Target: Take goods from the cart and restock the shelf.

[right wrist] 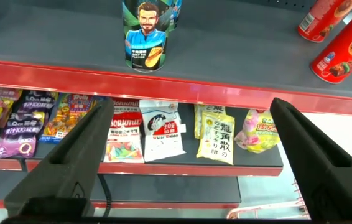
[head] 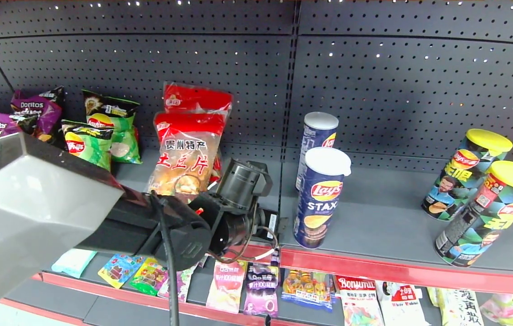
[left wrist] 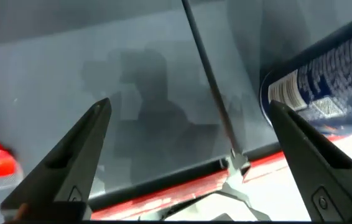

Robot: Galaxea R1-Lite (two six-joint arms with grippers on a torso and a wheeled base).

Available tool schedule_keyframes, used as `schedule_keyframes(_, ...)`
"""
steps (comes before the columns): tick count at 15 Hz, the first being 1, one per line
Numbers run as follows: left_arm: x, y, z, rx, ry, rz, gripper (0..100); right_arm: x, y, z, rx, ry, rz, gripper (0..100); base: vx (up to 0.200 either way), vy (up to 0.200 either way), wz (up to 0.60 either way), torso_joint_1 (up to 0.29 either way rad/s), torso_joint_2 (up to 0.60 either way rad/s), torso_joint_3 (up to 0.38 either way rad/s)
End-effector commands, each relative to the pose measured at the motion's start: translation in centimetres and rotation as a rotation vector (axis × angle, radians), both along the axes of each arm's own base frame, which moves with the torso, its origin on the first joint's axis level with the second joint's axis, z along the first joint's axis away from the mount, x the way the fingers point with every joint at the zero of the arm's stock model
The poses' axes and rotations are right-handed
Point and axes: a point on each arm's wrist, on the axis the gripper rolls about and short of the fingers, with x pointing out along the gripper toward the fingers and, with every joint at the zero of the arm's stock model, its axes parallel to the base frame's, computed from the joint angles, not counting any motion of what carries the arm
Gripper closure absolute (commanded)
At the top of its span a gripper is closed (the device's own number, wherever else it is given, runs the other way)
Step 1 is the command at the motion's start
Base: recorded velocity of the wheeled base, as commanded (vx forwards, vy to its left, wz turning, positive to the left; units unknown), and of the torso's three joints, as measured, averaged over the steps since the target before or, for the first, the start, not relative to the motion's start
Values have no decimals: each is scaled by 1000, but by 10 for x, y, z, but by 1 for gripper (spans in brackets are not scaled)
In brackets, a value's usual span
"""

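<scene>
Grey shelf (head: 374, 217), blue chip can (head: 321, 199); left end effector (left wrist: 189, 104), right end effector (right wrist: 191, 104) both wide.

Setting: retail shop, snack aisle.
Evidence: dark pegboard back panel (head: 374, 68); grey metal shelf (head: 383, 226) with red front strip (head: 397, 271), likely price rail, detail unclear.
Stock standing in groups by kind: crisp bags (head: 102, 131), red-topped snack bags (head: 188, 154), blue crisp tubes (head: 322, 199), yellow-lidded tubes (head: 469, 176), red tubes (right wrist: 344, 37).
Lower tier: flat sweet packets (head: 261, 285) laid side by side, fronts up.
</scene>
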Motion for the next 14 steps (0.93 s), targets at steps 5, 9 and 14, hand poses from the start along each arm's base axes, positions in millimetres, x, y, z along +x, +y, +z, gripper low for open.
schedule_keyframes(5, 4, -4, -6, 8, 0, 7, 0, -1, 0, 0, 0, -10, -4, 0, 0, 0, 0, 0, 0, 0)
schedule_keyframes(9, 6, -10, -3, 0, -15, 5, 0, -2, 0, -1, 0, -12, -3, 0, 0, 0, 0, 0, 0, 0)
schedule_keyframes(14, 6, -14, -5, 1, -14, -3, 0, -2, 0, -1, 0, -13, -4, 0, 0, 0, 0, 0, 0, 0)
